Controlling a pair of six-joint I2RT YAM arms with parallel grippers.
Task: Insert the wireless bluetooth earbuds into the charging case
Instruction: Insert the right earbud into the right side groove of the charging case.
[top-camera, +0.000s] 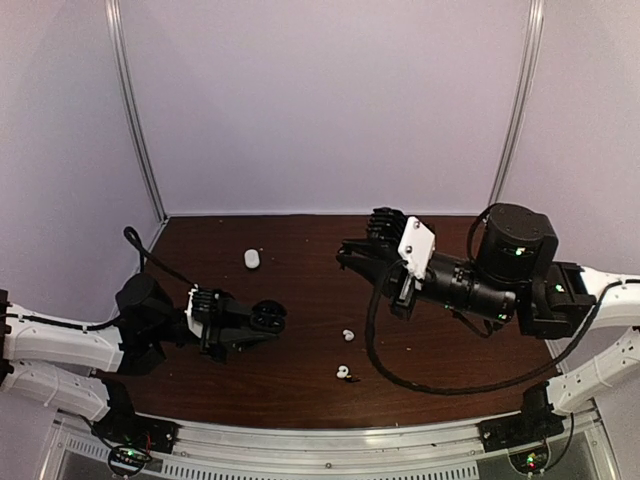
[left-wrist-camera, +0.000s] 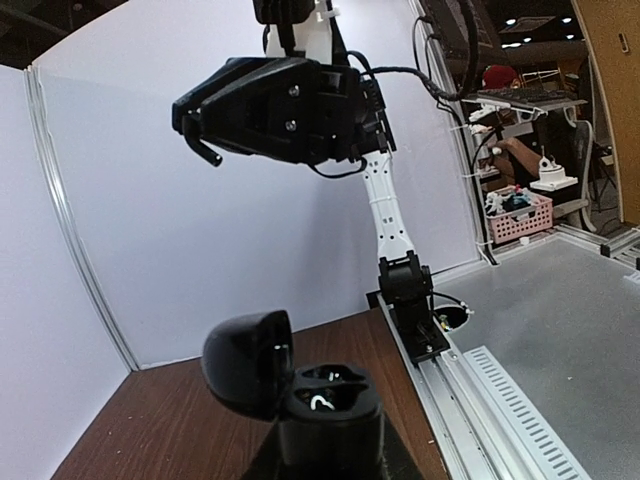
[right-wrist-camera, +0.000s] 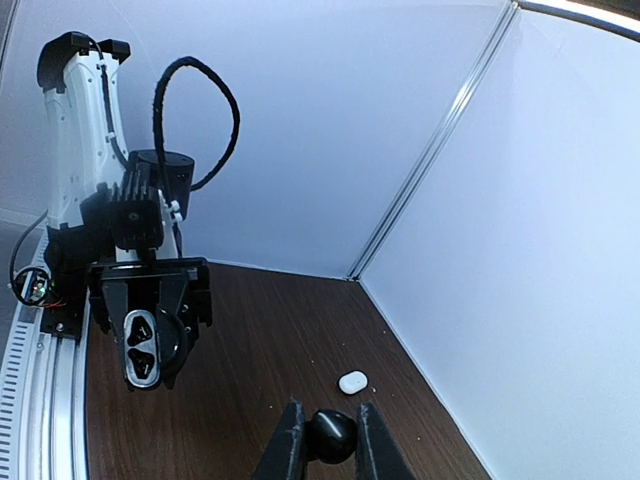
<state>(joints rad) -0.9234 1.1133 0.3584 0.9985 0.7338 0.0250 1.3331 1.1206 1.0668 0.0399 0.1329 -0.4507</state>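
Observation:
My left gripper (top-camera: 258, 320) is shut on a black charging case (left-wrist-camera: 326, 398), held upright with its lid (left-wrist-camera: 247, 362) swung open to the left and two sockets showing. The case also shows in the right wrist view (right-wrist-camera: 143, 346). My right gripper (right-wrist-camera: 331, 445) is shut on a small glossy black earbud (right-wrist-camera: 332, 434) and holds it above the table, up and to the right of the case (top-camera: 268, 316). In the top view that gripper (top-camera: 349, 254) hides the black bud. Two white earbuds (top-camera: 348, 335) (top-camera: 343, 373) lie on the table between the arms.
A small closed white case (top-camera: 252, 259) lies near the back left of the brown table (top-camera: 300, 385); it also shows in the right wrist view (right-wrist-camera: 352, 381). White walls close the back and sides. A metal rail (top-camera: 330, 450) runs along the near edge.

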